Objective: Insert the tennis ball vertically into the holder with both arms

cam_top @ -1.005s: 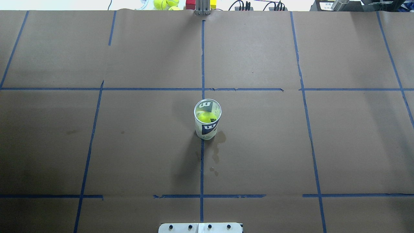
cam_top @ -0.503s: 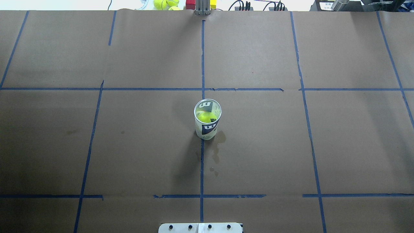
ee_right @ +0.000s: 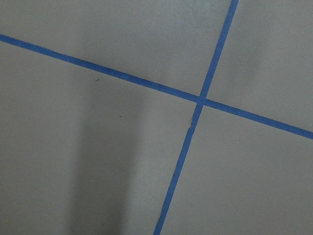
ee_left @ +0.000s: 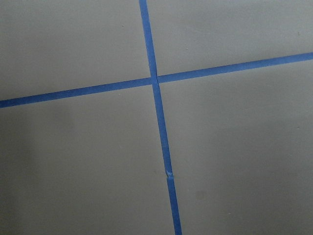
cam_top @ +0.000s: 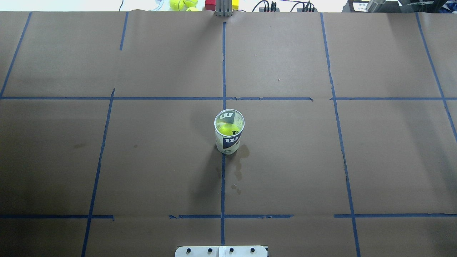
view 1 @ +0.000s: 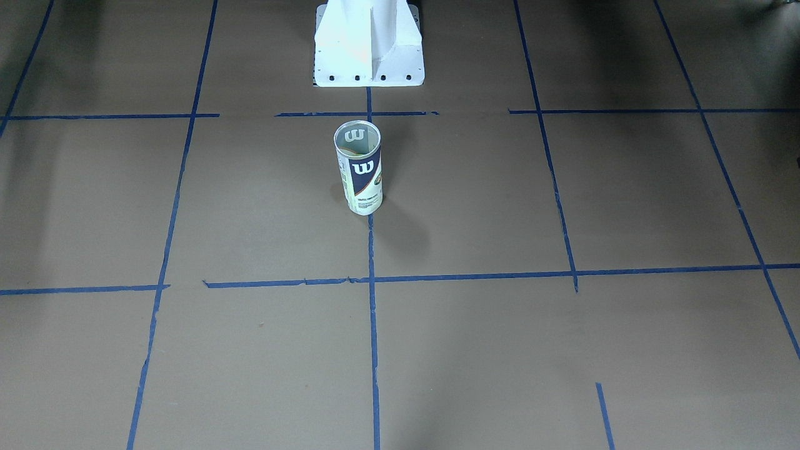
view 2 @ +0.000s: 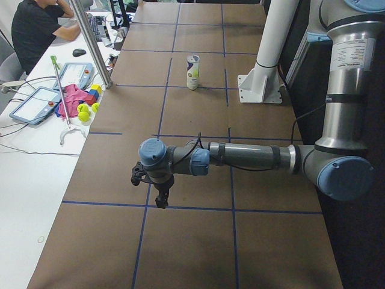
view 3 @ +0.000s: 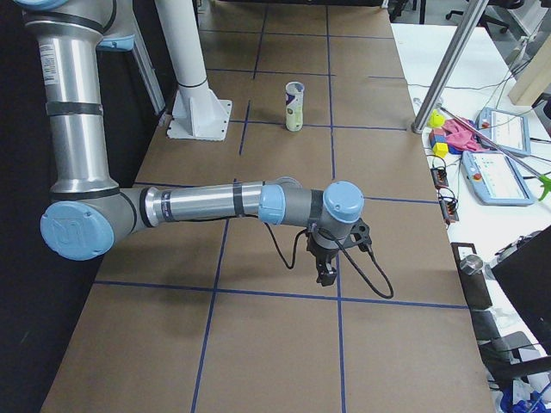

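The holder [cam_top: 229, 132] stands upright at the middle of the table, open end up; it also shows in the front-facing view [view 1: 358, 167] and both side views [view 2: 192, 71] [view 3: 294, 106]. The tennis ball [cam_top: 227, 129] sits inside it, seen through the open top. My left gripper [view 2: 159, 201] shows only in the exterior left view, held low over the paper far from the holder, at the table's left end. My right gripper [view 3: 325, 275] shows only in the exterior right view, equally far off at the right end. I cannot tell whether either is open or shut. Both wrist views show only brown paper and blue tape.
The white pedestal base [view 1: 369, 44] stands on the near side of the holder. Spare tennis balls [cam_top: 180, 4] and coloured blocks [cam_top: 210, 4] lie past the table's far edge. A metal post [view 2: 90, 42], tablets and a seated person [view 2: 36, 30] are on the operators' side.
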Robot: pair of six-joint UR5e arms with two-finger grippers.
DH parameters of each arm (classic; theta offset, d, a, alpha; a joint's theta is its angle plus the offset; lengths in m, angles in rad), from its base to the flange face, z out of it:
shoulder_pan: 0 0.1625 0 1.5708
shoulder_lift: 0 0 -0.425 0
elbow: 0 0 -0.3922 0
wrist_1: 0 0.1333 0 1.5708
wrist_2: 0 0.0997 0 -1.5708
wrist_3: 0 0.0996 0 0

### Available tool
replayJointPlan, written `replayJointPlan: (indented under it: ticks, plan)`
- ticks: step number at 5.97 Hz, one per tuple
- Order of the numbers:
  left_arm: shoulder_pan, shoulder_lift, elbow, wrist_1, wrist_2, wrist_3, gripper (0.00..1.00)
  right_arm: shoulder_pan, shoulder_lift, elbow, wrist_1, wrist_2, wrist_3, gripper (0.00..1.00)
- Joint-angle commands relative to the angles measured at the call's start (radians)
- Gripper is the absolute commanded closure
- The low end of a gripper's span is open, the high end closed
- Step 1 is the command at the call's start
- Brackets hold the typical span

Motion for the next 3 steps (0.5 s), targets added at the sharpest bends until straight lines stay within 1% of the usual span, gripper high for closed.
replayJointPlan:
  ticks: [1,3]
  plan:
    - [0.001,-0.005,0.004,-0.008,-0.001,0.004,0.00,-0.002,0.004,0.009,0.000,-0.001,0.005,0.00]
    - [-0.001,0.000,-0.002,-0.004,0.007,0.003,0.00,-0.015,0.006,0.002,0.000,-0.012,0.011,0.00]
